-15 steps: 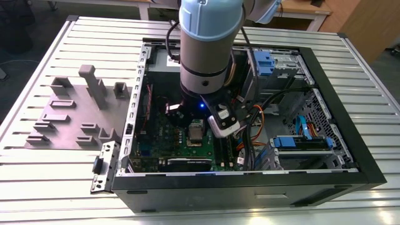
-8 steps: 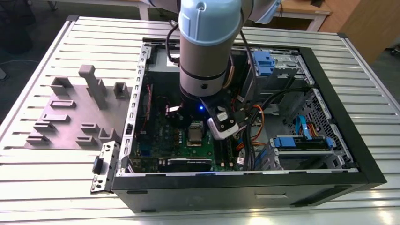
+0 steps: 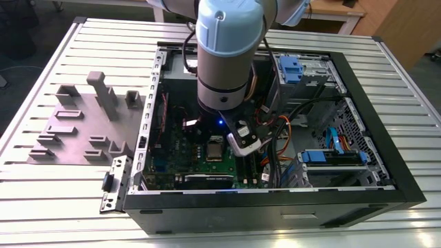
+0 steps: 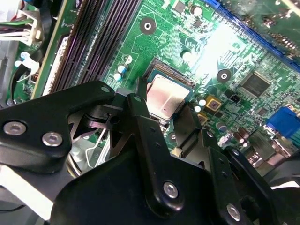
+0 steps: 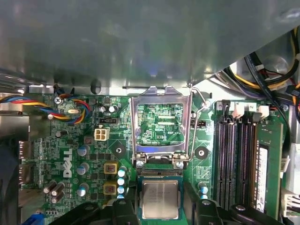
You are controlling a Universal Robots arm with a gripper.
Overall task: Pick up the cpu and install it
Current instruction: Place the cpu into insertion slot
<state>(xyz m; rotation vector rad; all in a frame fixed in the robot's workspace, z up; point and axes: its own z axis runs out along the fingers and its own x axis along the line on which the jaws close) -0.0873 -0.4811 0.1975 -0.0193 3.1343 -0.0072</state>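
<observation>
- Currently your claw [image 4: 164, 107] clamps the cpu [image 4: 165, 95] by its edges, right over the open socket [image 5: 160, 174].
- Careful: any tilt between the tips could seat it crooked and bend pins.

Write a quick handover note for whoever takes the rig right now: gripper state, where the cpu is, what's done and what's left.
The gripper is down inside the open PC case, right at the cpu; its fingers are closed on it.
The cpu lies flat at the socket on the green motherboard.
Done: cpu brought to the socket.
Left: full seating cannot be confirmed; the socket's hold-down frame stands open, not yet closed over the cpu.
</observation>
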